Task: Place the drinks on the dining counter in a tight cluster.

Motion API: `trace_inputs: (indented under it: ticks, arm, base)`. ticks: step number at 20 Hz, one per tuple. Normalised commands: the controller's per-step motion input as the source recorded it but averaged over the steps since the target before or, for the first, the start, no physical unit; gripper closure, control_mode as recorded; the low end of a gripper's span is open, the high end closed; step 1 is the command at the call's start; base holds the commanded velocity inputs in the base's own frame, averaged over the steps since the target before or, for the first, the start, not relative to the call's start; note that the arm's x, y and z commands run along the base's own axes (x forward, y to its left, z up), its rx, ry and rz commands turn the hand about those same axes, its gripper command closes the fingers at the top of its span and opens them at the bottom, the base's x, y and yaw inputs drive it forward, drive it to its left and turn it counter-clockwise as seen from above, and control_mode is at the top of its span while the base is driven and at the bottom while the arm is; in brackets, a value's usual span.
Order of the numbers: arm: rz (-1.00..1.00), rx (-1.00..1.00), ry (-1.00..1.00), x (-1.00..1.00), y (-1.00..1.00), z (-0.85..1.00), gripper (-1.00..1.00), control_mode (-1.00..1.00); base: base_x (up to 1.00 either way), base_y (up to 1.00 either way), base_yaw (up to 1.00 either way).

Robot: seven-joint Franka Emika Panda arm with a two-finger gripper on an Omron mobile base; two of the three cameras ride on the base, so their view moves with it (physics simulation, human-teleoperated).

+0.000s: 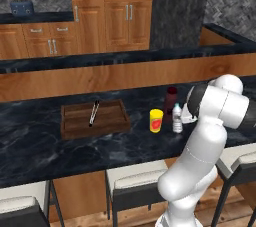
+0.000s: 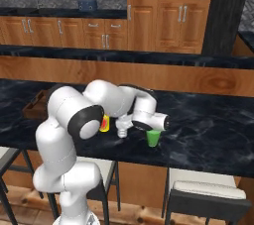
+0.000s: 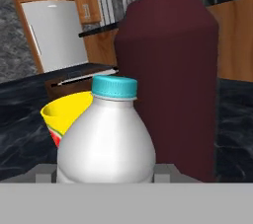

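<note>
A short clear bottle (image 3: 106, 139) with a light-blue cap stands between my gripper's (image 3: 106, 173) fingertips, which press against its sides. It rests upright on the black dining counter (image 1: 50, 141). Just behind it, close or touching, stands the dark maroon bottle (image 3: 173, 80). From the left base view the clear bottle (image 1: 177, 118) sits directly in front of the maroon bottle (image 1: 171, 98), with my hand reaching in from the right. In the right base view the clear bottle (image 2: 121, 129) shows under my wrist, on the dining counter (image 2: 208, 125).
A yellow cup (image 1: 156, 120) stands just left of the bottles. A green cup (image 2: 153, 138) sits beside my hand near the front edge. A wooden tray (image 1: 94, 117) holding a utensil lies further left. The wood-panelled riser (image 1: 125, 73) runs behind; stools (image 1: 135, 181) stand below.
</note>
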Motion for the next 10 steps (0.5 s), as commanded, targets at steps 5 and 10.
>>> trace_inputs:
  ticks: [5, 10]
  arm:
    - [0.02, 0.0, -0.04, -0.02, 0.0, -0.34, 1.0, -1.0]
    - [0.0, 0.0, -0.03, -0.06, 0.0, -0.38, 1.0, -1.0]
  base:
    - [0.0, 0.0, 0.0]
    - [0.0, 0.0, 0.0]
